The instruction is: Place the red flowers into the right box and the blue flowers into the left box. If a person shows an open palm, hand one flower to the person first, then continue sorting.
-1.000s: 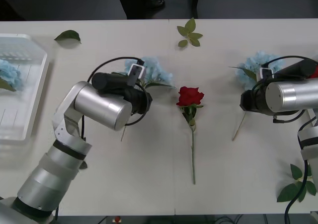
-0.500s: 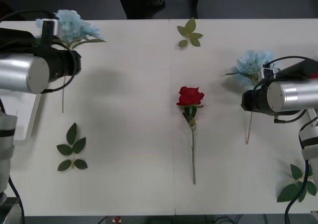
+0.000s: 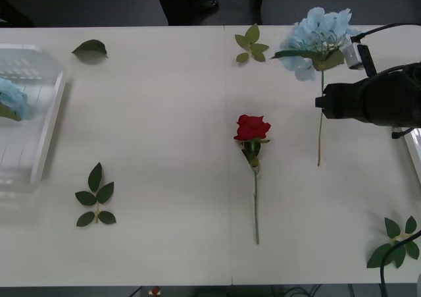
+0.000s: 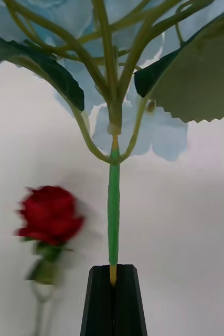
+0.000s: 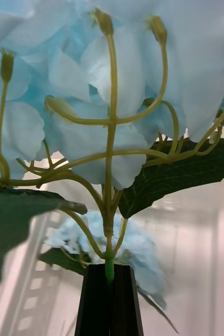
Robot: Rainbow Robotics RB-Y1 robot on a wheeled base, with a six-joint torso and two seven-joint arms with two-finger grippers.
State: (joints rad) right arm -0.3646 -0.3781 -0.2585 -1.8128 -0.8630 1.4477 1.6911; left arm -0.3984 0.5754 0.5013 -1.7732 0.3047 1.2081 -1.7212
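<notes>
Surface [image 3: 171, 132], white, spans the scene. Left box [image 3: 46, 132] at far left, ribbed white tray, one pale-blue hydrangea [image 3: 10, 99] inside. Right end effector [image 4: 113, 302] pinching a fluffy blue hydrangea [image 3: 319, 33] by its stem, far right. Left end effector [image 5: 110, 302] clamped on another hydrangea [image 5: 112, 94] above that box. Red rose [image 3: 252, 128] lies centre, stem pointing near.

A white table [image 3: 164, 145] carries everything. At its middle lies a red rose [image 3: 252, 128], bloom to the far side, stem running toward the near edge. Leaf sprigs lie about: one at the far middle [image 3: 250, 45], a single leaf far left [image 3: 90, 47], one near left [image 3: 95, 197], one at the near right corner [image 3: 395, 242]. A white tray [image 3: 29, 122] sits at the left edge.
</notes>
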